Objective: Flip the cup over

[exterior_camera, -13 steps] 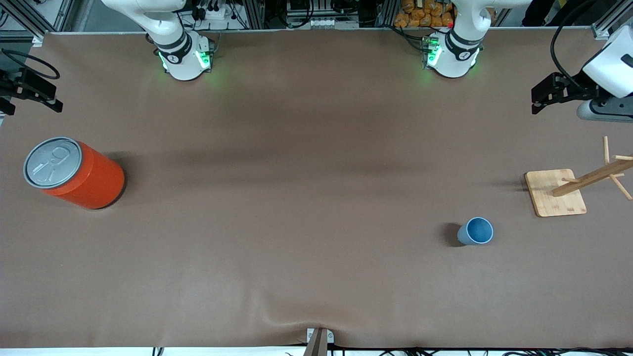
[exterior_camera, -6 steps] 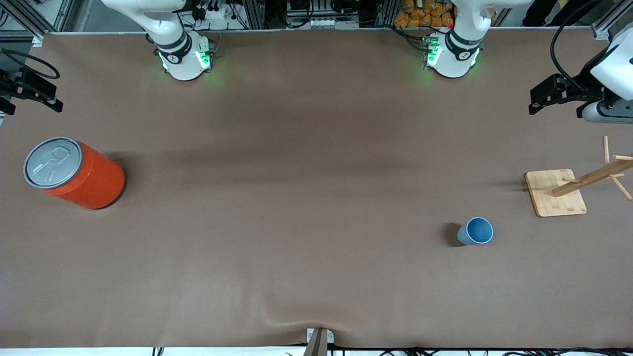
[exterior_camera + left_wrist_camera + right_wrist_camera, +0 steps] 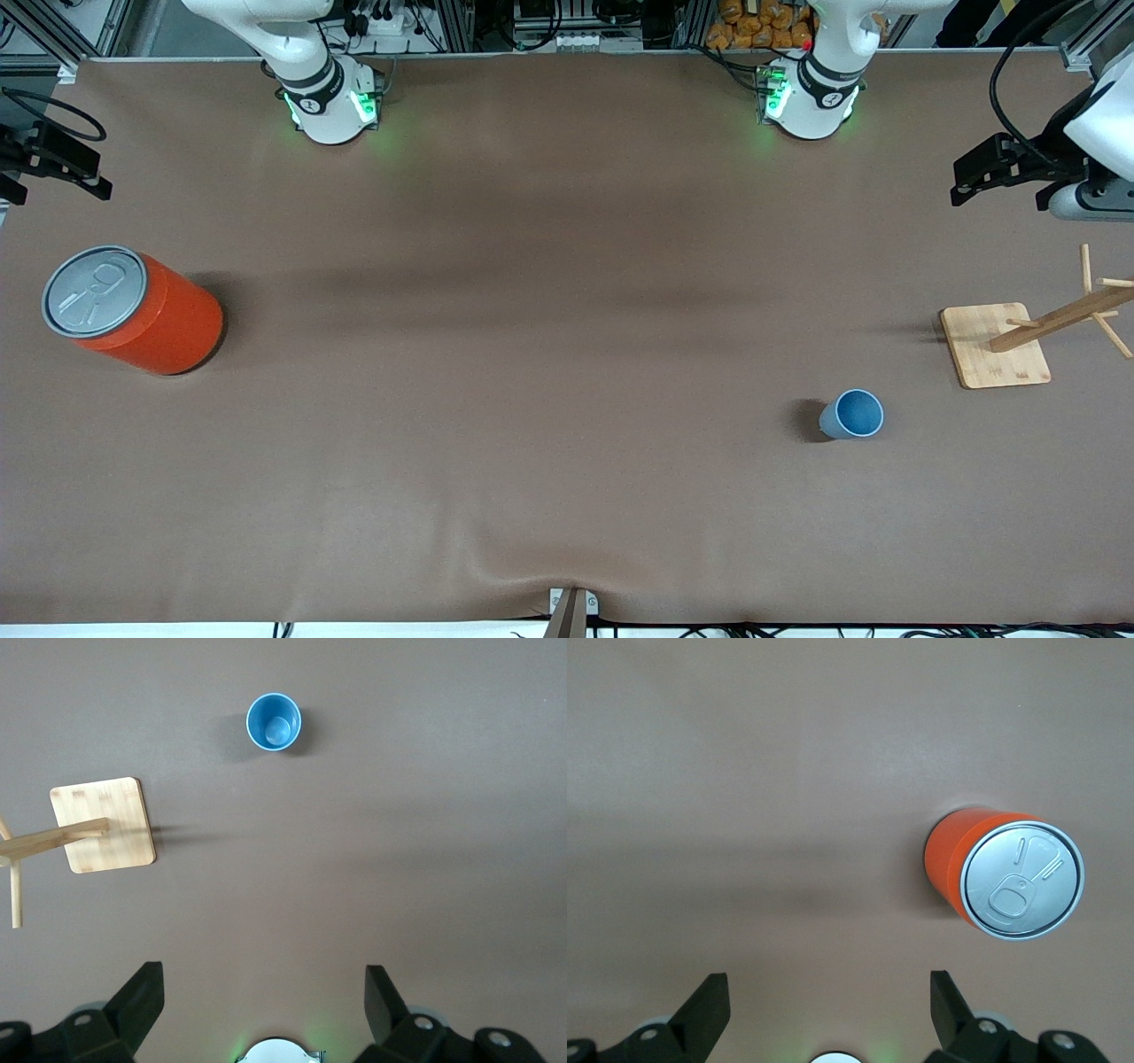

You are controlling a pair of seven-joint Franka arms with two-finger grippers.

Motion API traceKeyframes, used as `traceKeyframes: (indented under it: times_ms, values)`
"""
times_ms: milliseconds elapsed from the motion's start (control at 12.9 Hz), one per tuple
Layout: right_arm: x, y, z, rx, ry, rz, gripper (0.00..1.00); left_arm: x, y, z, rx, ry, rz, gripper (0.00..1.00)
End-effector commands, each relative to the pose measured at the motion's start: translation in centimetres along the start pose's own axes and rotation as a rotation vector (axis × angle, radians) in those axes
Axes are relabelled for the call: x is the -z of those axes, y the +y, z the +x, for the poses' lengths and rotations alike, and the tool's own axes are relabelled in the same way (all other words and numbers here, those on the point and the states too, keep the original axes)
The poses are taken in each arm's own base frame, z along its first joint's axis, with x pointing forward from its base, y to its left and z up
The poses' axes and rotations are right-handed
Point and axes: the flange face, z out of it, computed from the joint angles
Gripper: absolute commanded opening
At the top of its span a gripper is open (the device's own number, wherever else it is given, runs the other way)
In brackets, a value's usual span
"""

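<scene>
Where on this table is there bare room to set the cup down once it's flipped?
Widest: the bare brown stretch between the orange can and the cup. Also the strip between the cup and the front camera's edge. Tightest: between the cup and the wooden rack.

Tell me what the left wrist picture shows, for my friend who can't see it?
A blue cup stands mouth-up on the brown table, near a wooden rack. The left gripper hangs high over the table, open and empty.
</scene>
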Motion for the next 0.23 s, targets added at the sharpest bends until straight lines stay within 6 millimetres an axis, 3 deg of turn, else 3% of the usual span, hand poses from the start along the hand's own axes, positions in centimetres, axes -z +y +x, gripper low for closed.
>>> traceKeyframes:
  times_ms: [0,155]
  values:
    - [0.3,0.39,-0.31,0.005,-0.001,0.007,1.0,0.08,0.12,-0.34,0.008,-0.012,-0.016,1.0]
    - [0.3,0.31,-0.3,0.007,-0.001,0.007,1.0,0.16,-0.12,-0.39,0.009,-0.01,-0.016,1.0]
